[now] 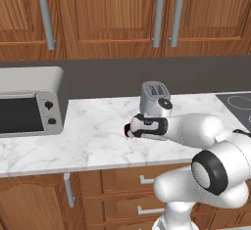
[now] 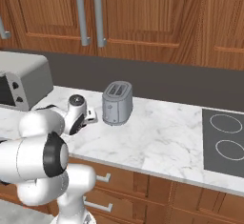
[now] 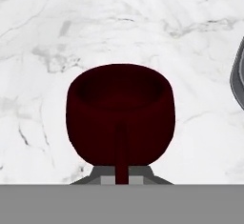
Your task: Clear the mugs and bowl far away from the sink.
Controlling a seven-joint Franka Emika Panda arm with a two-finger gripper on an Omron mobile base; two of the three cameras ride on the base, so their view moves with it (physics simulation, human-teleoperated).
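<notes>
A dark maroon mug [image 3: 121, 113] hangs just above the white marble counter [image 3: 200, 37], its handle pointing back at the hand. My gripper [image 3: 121, 178] is shut on that handle, the fingertips pinching it from both sides. From the left base view, the gripper [image 1: 131, 127] is at the end of the outstretched arm, over the middle of the counter, with a sliver of the mug [image 1: 127, 131] peeking out left of the hand. The bowl and the sink are out of view.
A silver toaster [image 1: 156, 99] [image 2: 117, 103] stands right behind the hand. A grey toaster oven [image 1: 29, 106] [image 2: 21, 82] sits at the counter's left end. At the right lies the black stovetop [image 2: 224, 142]. Wooden cabinets hang above.
</notes>
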